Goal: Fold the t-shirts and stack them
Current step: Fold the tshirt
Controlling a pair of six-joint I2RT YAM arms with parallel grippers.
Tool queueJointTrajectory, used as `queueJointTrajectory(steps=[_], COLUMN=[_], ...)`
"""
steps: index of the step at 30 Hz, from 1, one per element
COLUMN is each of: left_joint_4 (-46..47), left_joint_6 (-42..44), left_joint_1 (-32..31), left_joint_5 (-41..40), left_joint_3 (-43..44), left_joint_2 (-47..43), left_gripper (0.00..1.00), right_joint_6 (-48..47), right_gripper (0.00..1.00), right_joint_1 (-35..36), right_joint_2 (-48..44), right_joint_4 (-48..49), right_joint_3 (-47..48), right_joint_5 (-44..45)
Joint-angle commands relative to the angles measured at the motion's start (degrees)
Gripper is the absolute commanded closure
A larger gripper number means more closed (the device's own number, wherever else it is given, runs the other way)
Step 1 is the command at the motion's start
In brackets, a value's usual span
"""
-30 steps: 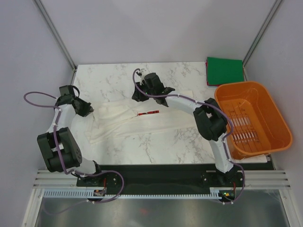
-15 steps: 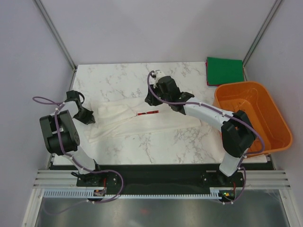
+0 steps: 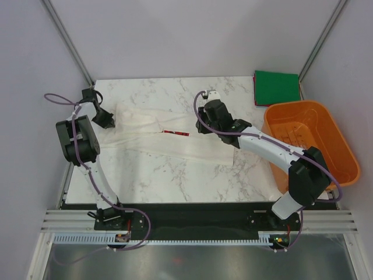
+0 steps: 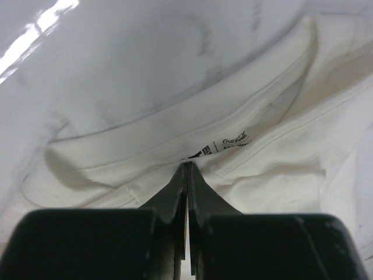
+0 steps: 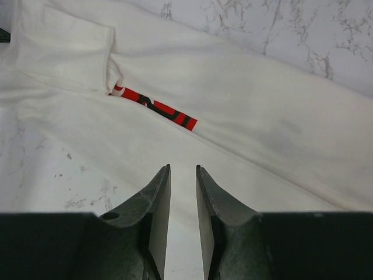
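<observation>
1. white t-shirt (image 3: 175, 143) lies stretched across mid desk (image 3: 175, 181); folded green t-shirt (image 3: 276, 87) sits at far right corner.
2. left end effector (image 4: 187, 169) pinched closed on collar (image 4: 175, 137); thin bite may slip under pull.
3. right end effector (image 5: 182, 172) fingers narrowly apart over cloth, can't tell if gripping; uneven tension would skew the fold.
</observation>
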Motion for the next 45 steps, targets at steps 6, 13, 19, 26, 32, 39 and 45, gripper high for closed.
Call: queueJointTrajectory(steps=[6,13,19,26,32,39,45], left_joint_4=[2.95,2.16,2.07,2.16,2.16,2.16,2.24], left_joint_6=[9.3,8.44,7.46,7.11,5.97,5.7,5.17], left_joint_1=[-2.16,-1.38,3.36,8.03,8.03,8.03,7.77], left_joint_5=[7.73,2.91,5.09,3.34,0.8,-0.09,0.35], left_joint_3=[11.42,-7.09,-13.02,-15.75,-16.1,-14.79,-12.59], left_joint_2=[-1.5,-16.35,-16.99,-15.23,-15.4,-12.33,-9.61], left_gripper=[0.71,0.62,0.63,0.62,0.59,0.56,0.63], right_joint_6=[-6.07,-11.08,-14.78,-14.34,-12.5,-11.71,-11.35], right_gripper=[0.68,0.66,0.58,0.55,0.52,0.52,0.51], right_joint_1=[-0.28,-0.2,1.12,3.58,3.58,3.67,3.58], right_joint_2=[0.25,1.31,-2.82,-1.24,-0.28,2.28,2.45], right_joint_4=[-2.64,-3.78,-6.33,-9.41,-10.55,-13.18,-14.95], right_joint_3=[-3.94,-10.97,-15.9,-16.43,-16.25,-15.02,-15.02], right_joint_5=[-0.36,-10.82,-9.61,-2.67,2.87,3.05,5.33])
